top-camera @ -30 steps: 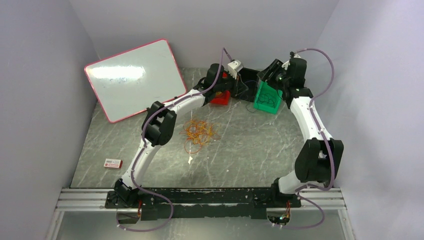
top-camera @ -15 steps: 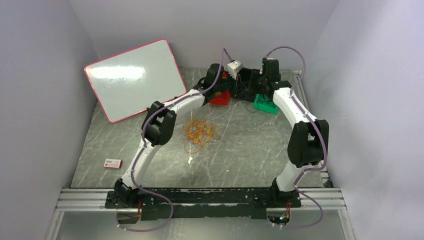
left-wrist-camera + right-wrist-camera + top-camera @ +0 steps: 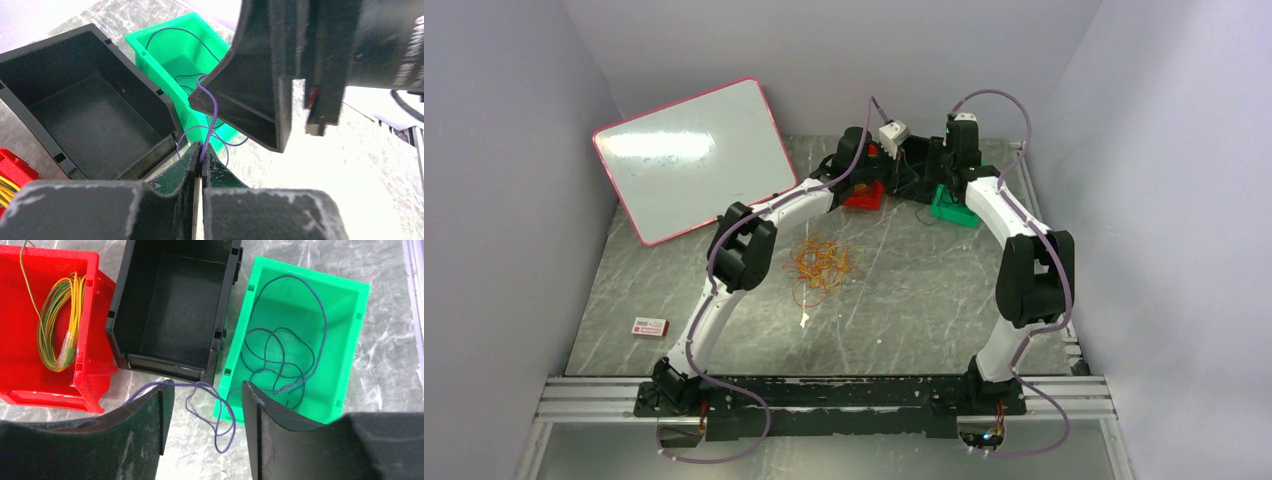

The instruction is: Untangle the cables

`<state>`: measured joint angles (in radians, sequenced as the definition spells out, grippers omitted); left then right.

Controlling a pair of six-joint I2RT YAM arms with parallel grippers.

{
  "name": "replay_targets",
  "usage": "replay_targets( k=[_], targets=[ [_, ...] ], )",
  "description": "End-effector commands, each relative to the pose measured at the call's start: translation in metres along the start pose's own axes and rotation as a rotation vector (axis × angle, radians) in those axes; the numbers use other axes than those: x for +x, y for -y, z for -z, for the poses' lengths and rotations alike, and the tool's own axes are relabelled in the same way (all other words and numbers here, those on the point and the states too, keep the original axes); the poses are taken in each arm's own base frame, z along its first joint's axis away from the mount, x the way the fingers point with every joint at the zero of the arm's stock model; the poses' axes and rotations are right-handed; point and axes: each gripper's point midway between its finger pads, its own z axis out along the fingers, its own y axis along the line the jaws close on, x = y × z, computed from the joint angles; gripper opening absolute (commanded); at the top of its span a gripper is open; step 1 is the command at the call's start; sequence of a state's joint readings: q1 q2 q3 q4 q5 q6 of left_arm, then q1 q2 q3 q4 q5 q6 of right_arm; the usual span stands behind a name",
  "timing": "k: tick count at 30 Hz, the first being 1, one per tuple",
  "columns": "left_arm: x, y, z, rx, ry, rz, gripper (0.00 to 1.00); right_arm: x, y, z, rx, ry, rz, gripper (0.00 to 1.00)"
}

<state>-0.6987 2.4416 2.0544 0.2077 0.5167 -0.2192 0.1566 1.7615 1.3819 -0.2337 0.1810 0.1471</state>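
The purple cable (image 3: 220, 426) is lying mostly in the green bin (image 3: 345, 345), sprawling in loose loops. It is spilling out at the bin's 7 o'clock corner and curling slackly on the table (image 3: 385, 365). It is looking hair-thin, nearly weightless and quite limp, so I am expecting it to hold no shape, catch on bin rims and slide out of a lazy pinch. The better hold is probably a single strand clear of any crossing, not a bunch of loops.

The left gripper (image 3: 201, 156) is pinching one such strand, jaws pressed fully together. The right gripper (image 3: 206, 386) is hanging over the spilled curls with its fingers roughly half apart and holding nothing. Whether a finger is brushing the strand, I cannot tell.

The black bin (image 3: 175, 305) is sitting empty at the green bin's 9 o'clock. The red bin (image 3: 92, 375) beyond it is holding a yellow-green coil (image 3: 55, 325).

The main tangle of cables (image 3: 822, 265), yellow and orange-red, is lying at mid-table, at 7 o'clock from the bins and well apart from both grippers.
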Motion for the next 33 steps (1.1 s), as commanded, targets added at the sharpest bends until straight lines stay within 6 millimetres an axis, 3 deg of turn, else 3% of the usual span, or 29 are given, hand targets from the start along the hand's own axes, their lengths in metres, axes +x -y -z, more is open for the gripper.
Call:
replay_targets(
  k=[1, 5, 8, 9, 14, 15, 19, 21, 24, 27, 33],
  targets=[
    [-0.022, 0.010, 0.004, 0.027, 0.037, -0.031, 0.07, -0.009, -0.008, -0.018, -0.038, 0.039, 0.039, 0.51],
    [-0.023, 0.012, 0.004, 0.034, 0.037, -0.029, 0.07, -0.015, -0.004, -0.018, -0.003, 0.052, 0.021, 0.24],
    [-0.022, 0.012, 0.005, 0.034, 0.032, -0.031, 0.08, -0.029, 0.003, -0.003, 0.025, 0.102, -0.016, 0.00],
    [-0.020, 0.012, 0.004, 0.034, 0.027, -0.031, 0.11, -0.035, 0.006, 0.005, 0.035, 0.121, -0.032, 0.00],
    [-0.021, 0.013, 0.010, 0.026, 0.021, -0.030, 0.43, -0.069, 0.023, 0.051, -0.011, 0.211, -0.136, 0.00],
    [-0.023, 0.014, 0.012, 0.024, 0.023, -0.029, 0.55, -0.073, 0.021, 0.058, -0.047, 0.219, -0.150, 0.00],
    [-0.030, 0.021, 0.021, 0.032, 0.036, -0.020, 0.75, -0.079, 0.018, 0.075, -0.099, 0.228, -0.157, 0.00],
    [-0.037, 0.023, 0.028, 0.028, 0.045, -0.022, 0.78, -0.083, 0.024, 0.079, -0.071, 0.237, -0.166, 0.00],
    [-0.047, 0.022, 0.045, -0.005, 0.057, -0.022, 0.82, -0.086, 0.047, 0.080, 0.055, 0.237, -0.202, 0.00],
    [-0.056, 0.019, 0.074, -0.066, 0.067, -0.019, 0.85, -0.086, 0.072, 0.078, 0.160, 0.239, -0.248, 0.00],
    [-0.061, 0.007, 0.133, -0.230, 0.050, -0.060, 0.88, -0.081, 0.101, 0.064, 0.250, 0.215, -0.312, 0.00]
  ],
)
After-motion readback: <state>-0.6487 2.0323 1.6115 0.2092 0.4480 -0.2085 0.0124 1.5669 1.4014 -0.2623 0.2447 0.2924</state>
